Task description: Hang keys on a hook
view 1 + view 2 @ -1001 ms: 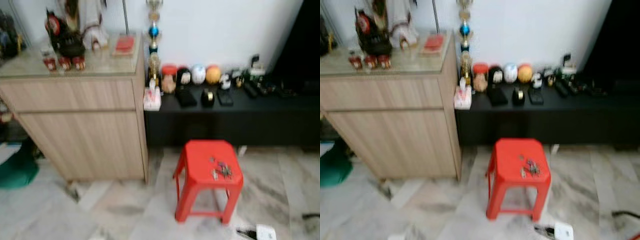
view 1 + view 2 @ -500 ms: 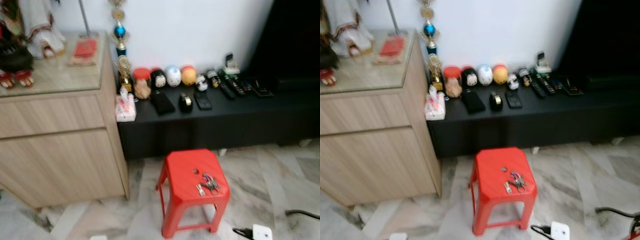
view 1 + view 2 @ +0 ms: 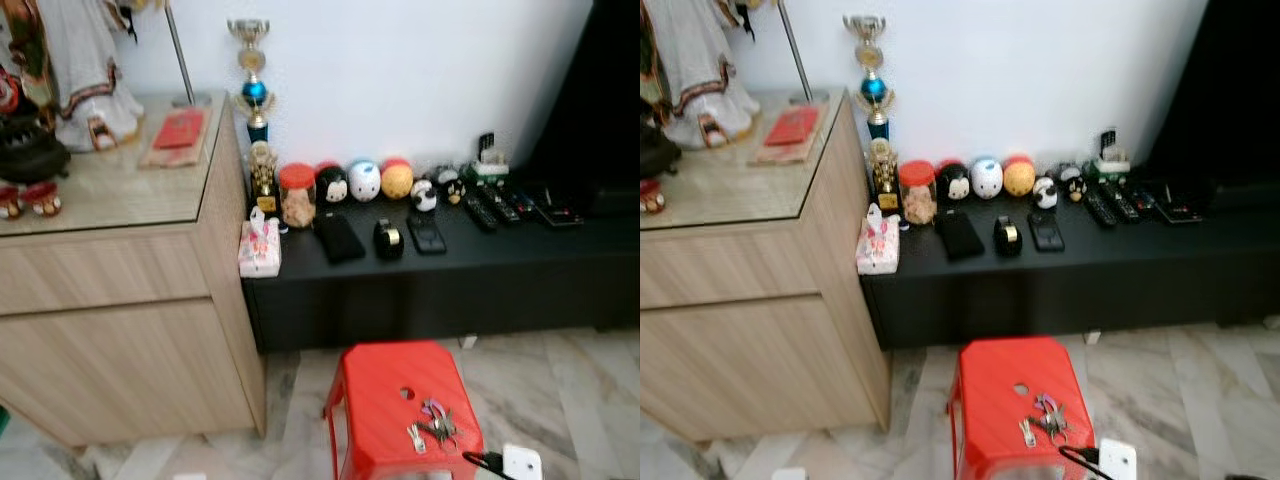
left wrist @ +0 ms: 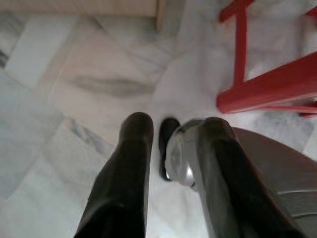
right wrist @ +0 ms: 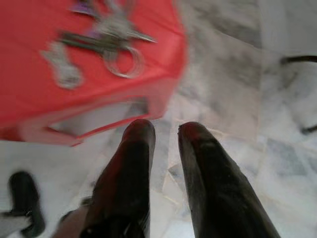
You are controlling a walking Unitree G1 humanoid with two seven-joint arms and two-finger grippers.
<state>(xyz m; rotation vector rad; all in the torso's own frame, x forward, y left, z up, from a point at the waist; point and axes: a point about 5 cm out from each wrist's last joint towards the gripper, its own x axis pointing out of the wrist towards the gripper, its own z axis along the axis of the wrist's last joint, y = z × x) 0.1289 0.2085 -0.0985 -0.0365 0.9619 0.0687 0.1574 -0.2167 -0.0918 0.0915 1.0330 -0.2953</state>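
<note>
A bunch of keys [image 3: 432, 426] with a ring lies on the top of a red plastic stool [image 3: 385, 385] at the bottom of the eye views, near its front right corner. The right wrist view shows the same keys [image 5: 104, 42] on the stool's red top [image 5: 29, 44]. My right gripper [image 5: 166, 130] hangs below and beside that corner, over the marble floor, open with nothing between its fingers. My left gripper [image 4: 173, 130] hangs open over the floor next to a stool leg [image 4: 241, 54], also holding nothing.
A wooden cabinet [image 3: 120, 300] with a glass top and a statue [image 3: 80, 70] stands at the left. Behind the stool runs a low black bench [image 3: 450, 275] with round figurines, a jar, remotes and a trophy [image 3: 253, 90]. The white piece with a black cable is part of my right arm.
The camera has moved: the whole picture shifted, the stool has dropped to the bottom edge and the image is sharper. The keys lie as before on the stool.
</note>
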